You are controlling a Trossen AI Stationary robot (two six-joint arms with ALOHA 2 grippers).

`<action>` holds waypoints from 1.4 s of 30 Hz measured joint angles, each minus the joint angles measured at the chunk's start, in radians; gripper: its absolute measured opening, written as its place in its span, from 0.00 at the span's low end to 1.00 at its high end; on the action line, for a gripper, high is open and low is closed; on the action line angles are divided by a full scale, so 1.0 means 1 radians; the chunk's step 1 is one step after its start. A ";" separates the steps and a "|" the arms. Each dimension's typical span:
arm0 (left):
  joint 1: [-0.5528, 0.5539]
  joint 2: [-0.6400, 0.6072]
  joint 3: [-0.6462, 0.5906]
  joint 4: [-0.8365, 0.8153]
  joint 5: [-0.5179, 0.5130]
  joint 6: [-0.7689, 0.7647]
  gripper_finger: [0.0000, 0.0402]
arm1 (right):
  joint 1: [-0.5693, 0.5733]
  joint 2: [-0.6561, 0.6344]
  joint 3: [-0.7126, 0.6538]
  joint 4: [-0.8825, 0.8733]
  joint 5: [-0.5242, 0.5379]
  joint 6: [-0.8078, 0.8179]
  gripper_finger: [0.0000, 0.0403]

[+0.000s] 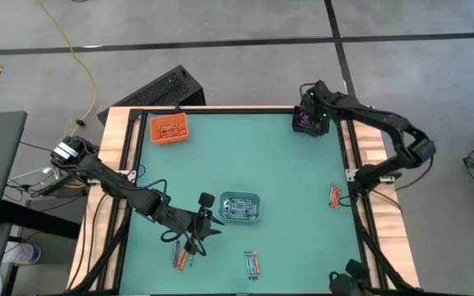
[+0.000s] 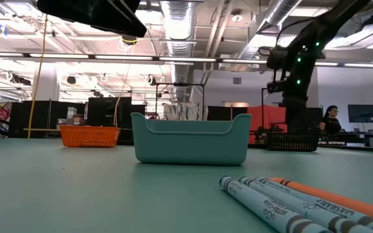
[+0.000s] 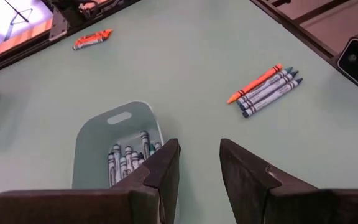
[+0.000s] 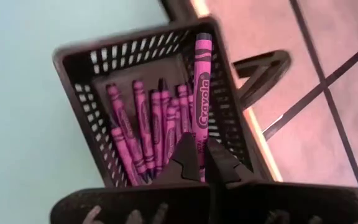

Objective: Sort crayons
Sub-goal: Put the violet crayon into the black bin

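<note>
While the black basket (image 4: 160,106) holds purple crayons (image 4: 143,134), the right gripper (image 4: 202,155) above it pinches one purple crayon (image 4: 202,81). Beside the grey-blue tray (image 3: 114,146) of grey-blue crayons (image 3: 126,163), the left gripper (image 3: 197,165) hangs part-open, empty.

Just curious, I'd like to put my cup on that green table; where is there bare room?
The widest bare patch lies between the orange tray and the black basket, down to the teal tray. The near edge is crowded: left gripper, crayon clusters.
</note>
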 joint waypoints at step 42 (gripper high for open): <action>-0.162 -0.001 0.001 -0.449 0.042 -0.451 0.26 | 0.153 -0.319 0.009 -0.114 0.029 0.203 0.37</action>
